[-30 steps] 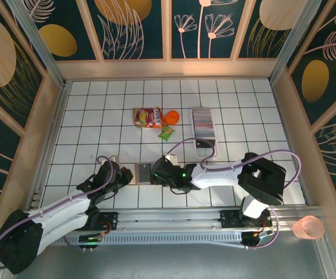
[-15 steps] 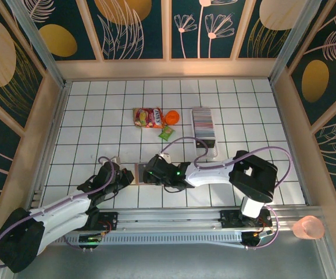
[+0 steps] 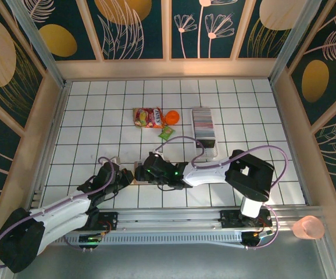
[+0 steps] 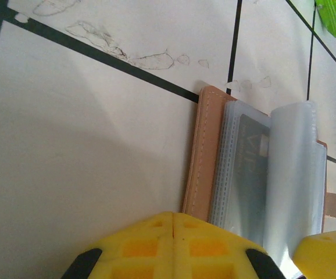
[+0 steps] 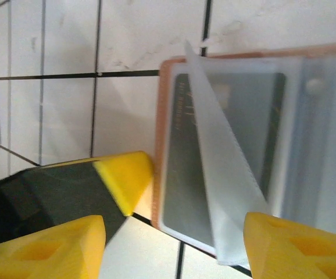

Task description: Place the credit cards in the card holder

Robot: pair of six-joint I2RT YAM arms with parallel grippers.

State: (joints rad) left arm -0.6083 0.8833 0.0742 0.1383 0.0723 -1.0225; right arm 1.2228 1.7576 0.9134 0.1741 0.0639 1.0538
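The salmon-pink card holder [image 4: 205,154] lies open on the tiles, its clear sleeves fanned up, and a dark grey card [image 5: 214,145] sits in one sleeve. My left gripper [image 4: 174,232] is shut with nothing between its fingers, and its tip [image 5: 124,177] touches the holder's left edge. My right gripper [image 5: 174,250] is open and straddles the holder, one finger [image 5: 46,250] left of it and one [image 5: 299,244] over the sleeves. From above, the right gripper [image 3: 149,171] covers most of the holder [image 3: 137,172], with the left gripper [image 3: 123,174] beside it. The credit cards [image 3: 203,120] stand as a striped row further back.
The cards stand in a long white tray [image 3: 205,150] at the back right. Snack packets lie behind the holder, a red one and a green one [image 3: 166,133], with a round orange fruit beside them. Wooden walls ring the tiled floor.
My right gripper has slid left until it covers the card holder. The left arm has hardly moved.
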